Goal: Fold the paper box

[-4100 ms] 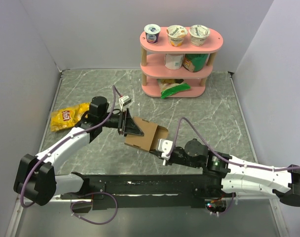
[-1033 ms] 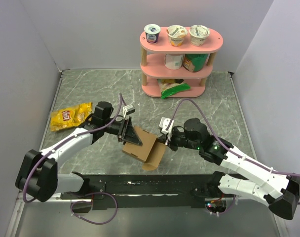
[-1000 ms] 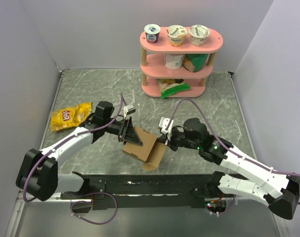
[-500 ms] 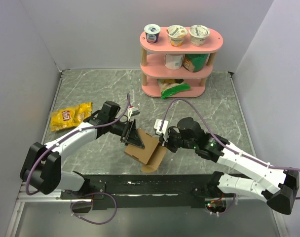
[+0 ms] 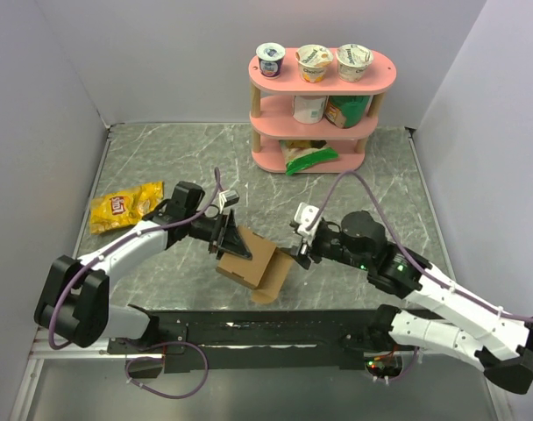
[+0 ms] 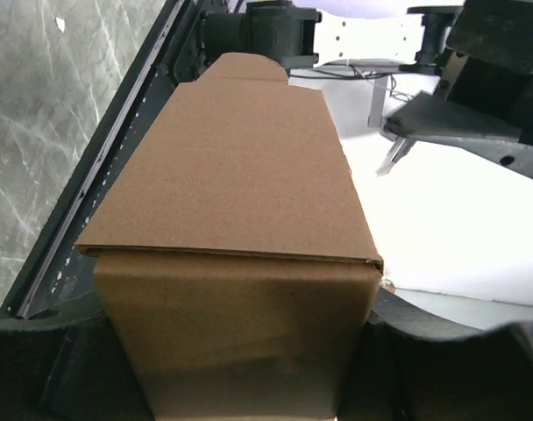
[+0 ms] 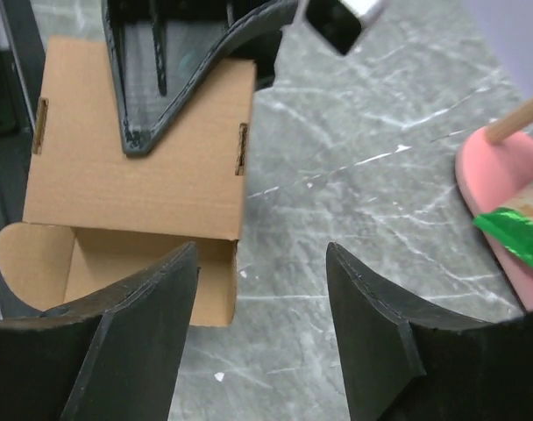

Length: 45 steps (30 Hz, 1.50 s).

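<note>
Yellow snack bag [image 5: 124,210] is lying by the counter's [image 5: 161,158] left edge. Left fingers [image 5: 235,240] are clamping the brown paper box [image 5: 256,265], which is sitting tilted near the middle of the near edge, end flap hanging open. Right fingers [image 5: 299,253] are standing spread apart just right of it, gripping nothing.

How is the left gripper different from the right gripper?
The left gripper grips the box; the right gripper is open and holds nothing. The left gripper presses across the box's top; the right gripper hangs beside its open end. Both are black and face the box.
</note>
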Available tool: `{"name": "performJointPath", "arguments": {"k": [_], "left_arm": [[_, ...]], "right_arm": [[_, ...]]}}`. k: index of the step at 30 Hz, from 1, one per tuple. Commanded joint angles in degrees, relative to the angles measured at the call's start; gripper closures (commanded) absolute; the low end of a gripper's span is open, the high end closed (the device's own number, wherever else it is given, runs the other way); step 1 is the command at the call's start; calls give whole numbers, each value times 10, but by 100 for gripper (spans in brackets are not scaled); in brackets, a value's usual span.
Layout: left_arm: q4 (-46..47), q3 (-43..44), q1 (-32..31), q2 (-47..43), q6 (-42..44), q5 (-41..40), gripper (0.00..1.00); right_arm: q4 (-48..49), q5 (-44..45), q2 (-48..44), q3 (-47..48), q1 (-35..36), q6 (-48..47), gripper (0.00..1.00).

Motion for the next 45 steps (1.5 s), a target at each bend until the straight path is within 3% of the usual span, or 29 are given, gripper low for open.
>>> {"name": "performJointPath", "arguments": {"k": [1, 5, 14, 23, 36, 45], "left_arm": [[50, -2, 12, -25, -39, 9, 57], [64, -7, 22, -24, -58, 5, 57], [102, -21, 45, -38, -103, 4, 57], [118, -27, 45, -44, -123, 11, 57], [114, -30, 43, -54, -116, 13, 57], [116, -29, 40, -58, -113, 14, 57]], "right_arm": [[19, 17, -28, 4, 34, 9, 27], [47, 107, -22, -23, 145, -7, 28], [102, 145, -2, -65, 280, 6, 28], [127, 162, 63, -80, 289, 8, 35], [144, 163, 80, -80, 236, 42, 72], [147, 117, 69, -81, 201, 53, 81]]}}
